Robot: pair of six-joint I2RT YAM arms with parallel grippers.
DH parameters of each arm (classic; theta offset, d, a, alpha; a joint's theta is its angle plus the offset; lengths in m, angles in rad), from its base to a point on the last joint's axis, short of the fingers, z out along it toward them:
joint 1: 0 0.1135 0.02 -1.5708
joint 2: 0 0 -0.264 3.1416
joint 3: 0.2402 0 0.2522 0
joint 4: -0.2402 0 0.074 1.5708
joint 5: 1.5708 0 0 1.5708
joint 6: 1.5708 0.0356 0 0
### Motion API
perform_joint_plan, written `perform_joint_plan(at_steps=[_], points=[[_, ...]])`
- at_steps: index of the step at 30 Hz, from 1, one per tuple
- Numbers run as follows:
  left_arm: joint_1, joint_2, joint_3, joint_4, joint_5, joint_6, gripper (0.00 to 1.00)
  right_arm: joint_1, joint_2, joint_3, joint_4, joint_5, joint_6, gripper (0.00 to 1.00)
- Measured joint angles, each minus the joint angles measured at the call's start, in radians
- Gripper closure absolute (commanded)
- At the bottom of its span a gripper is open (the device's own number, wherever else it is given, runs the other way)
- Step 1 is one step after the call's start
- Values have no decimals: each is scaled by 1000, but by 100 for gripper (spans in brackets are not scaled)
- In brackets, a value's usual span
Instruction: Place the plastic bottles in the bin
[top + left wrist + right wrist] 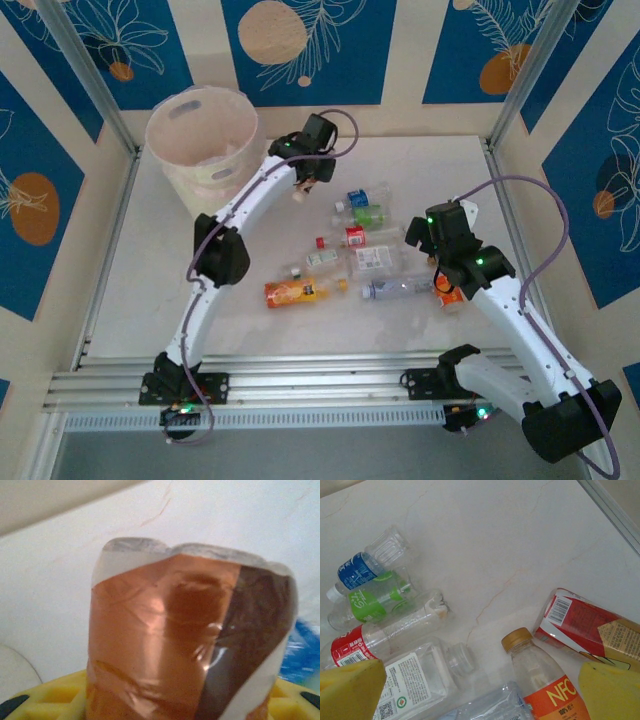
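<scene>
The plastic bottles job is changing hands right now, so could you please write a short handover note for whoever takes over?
Left gripper: shut on a brown bottle, just right of the bin, not yet over it.
Right gripper: open and empty, above the NFC bottle.
Table: loose bottles clustered between the arms, among them a blue-label bottle and a green-label bottle.
Done: cannot tell what the bin already holds.
Left: drop the brown bottle in, then clear the cluster.
</scene>
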Motion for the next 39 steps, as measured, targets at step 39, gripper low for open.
perform_joint_plan(at_steps=[39], points=[[193, -515, -14, 174, -88, 280, 50, 0, -6, 0, 3, -10, 0, 1]])
